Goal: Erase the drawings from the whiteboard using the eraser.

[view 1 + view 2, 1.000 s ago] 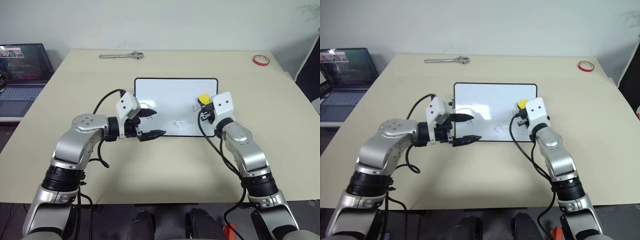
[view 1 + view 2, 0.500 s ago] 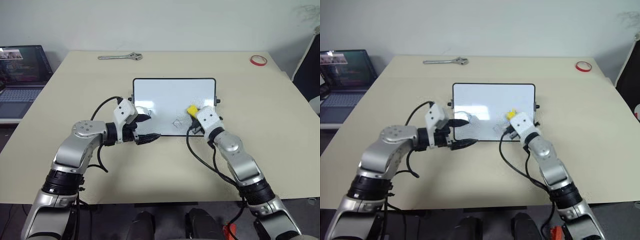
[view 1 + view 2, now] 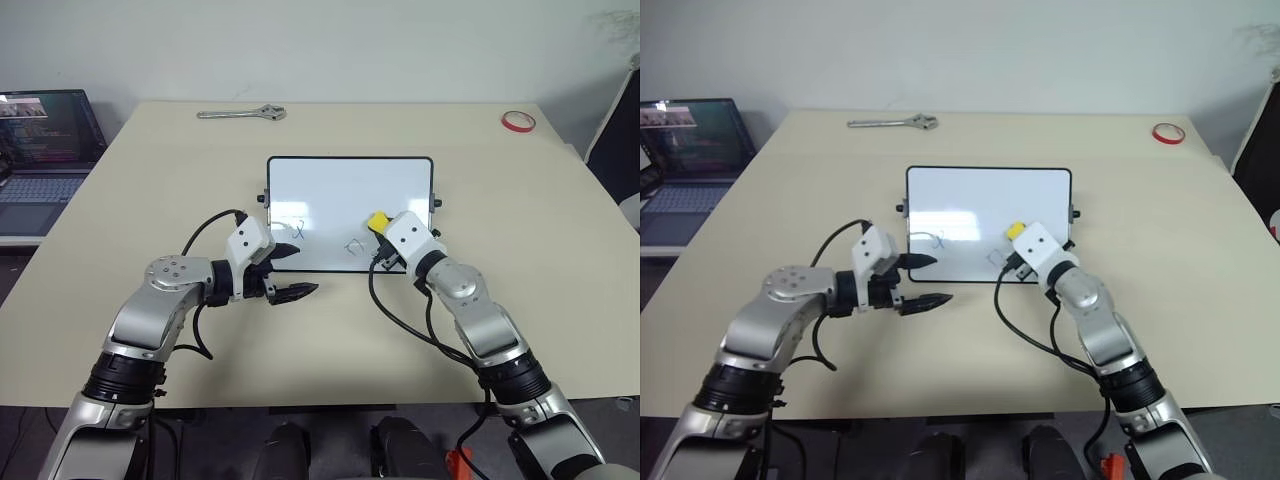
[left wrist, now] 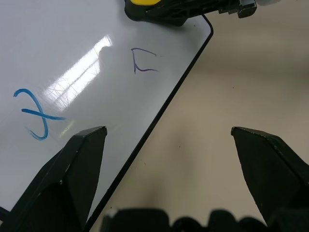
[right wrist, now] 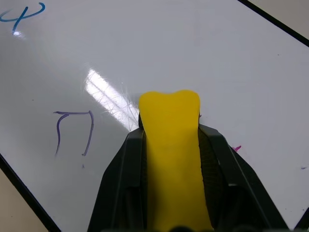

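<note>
Erasure under way: the right gripper (image 5: 169,159), jaws pinching the eraser (image 5: 170,145), works the whiteboard (image 3: 350,190); blue drawing (image 4: 36,113) and grey drawing (image 5: 72,131) remain; left gripper (image 3: 290,270) jaws spread, empty.

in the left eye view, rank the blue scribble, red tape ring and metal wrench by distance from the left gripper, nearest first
1. Blue scribble, on the whiteboard just beyond the left gripper.
2. Silver metal wrench, at the table's far edge.
3. Red tape ring, far right corner.

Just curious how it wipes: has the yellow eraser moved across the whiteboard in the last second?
Yes. The eraser, clamped in the right gripper, has slid from near the whiteboard's right edge toward its middle, nearer the grey drawing.
</note>
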